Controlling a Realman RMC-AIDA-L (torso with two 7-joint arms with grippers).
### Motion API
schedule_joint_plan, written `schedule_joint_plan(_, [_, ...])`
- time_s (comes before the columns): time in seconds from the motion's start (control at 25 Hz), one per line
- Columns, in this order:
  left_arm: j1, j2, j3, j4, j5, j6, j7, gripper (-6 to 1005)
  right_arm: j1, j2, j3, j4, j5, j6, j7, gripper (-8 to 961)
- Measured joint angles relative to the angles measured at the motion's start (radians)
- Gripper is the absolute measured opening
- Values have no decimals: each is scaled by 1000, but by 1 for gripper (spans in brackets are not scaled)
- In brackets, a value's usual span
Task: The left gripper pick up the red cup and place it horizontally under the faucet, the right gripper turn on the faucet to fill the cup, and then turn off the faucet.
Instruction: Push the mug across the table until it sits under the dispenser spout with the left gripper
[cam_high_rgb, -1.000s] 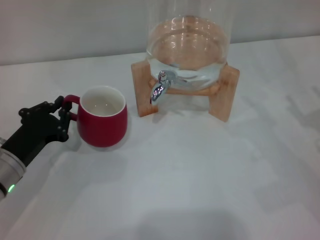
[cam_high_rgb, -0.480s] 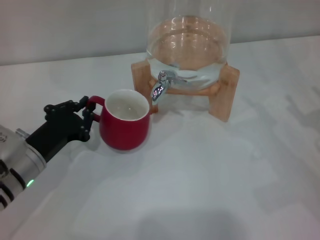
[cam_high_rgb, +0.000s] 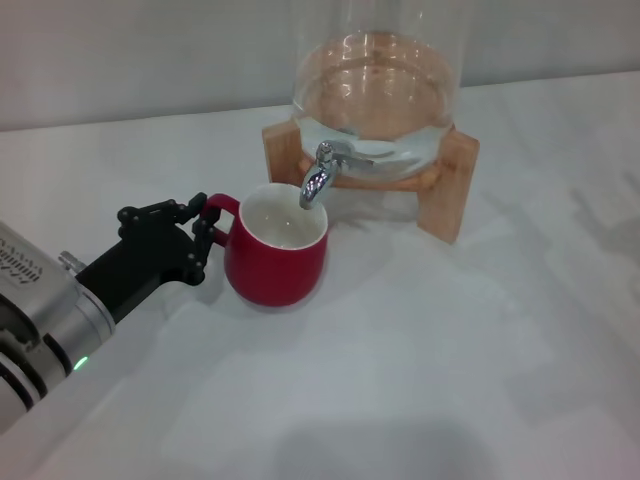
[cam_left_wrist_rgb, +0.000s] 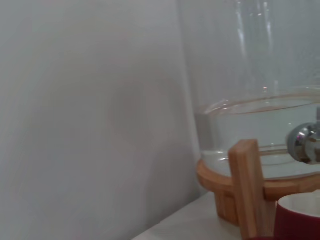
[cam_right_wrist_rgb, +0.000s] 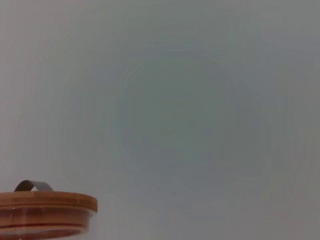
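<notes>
The red cup (cam_high_rgb: 277, 252) stands upright on the white table, its cream inside showing, with its rim under the spout of the chrome faucet (cam_high_rgb: 320, 176). My left gripper (cam_high_rgb: 205, 235) is shut on the cup's loop handle at the cup's left side. The faucet sits on a clear glass dispenser (cam_high_rgb: 375, 90) with water, on a wooden stand (cam_high_rgb: 448, 190). In the left wrist view the cup's rim (cam_left_wrist_rgb: 300, 215) shows at the lower edge below the faucet (cam_left_wrist_rgb: 305, 142). My right gripper is not in view.
The white table (cam_high_rgb: 420, 370) spreads in front of and right of the stand. A grey wall rises behind the dispenser. The right wrist view shows only the dispenser's wooden lid (cam_right_wrist_rgb: 45, 202) against the wall.
My left gripper has carried the cup to the right and slightly toward me, from the table's left side to under the faucet spout.
</notes>
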Motion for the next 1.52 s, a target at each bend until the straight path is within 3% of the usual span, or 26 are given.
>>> schedule_joint_plan(1.52, [-28, -3, 0, 51, 75, -108, -10, 117, 9, 0, 0, -3, 0, 0, -2, 818])
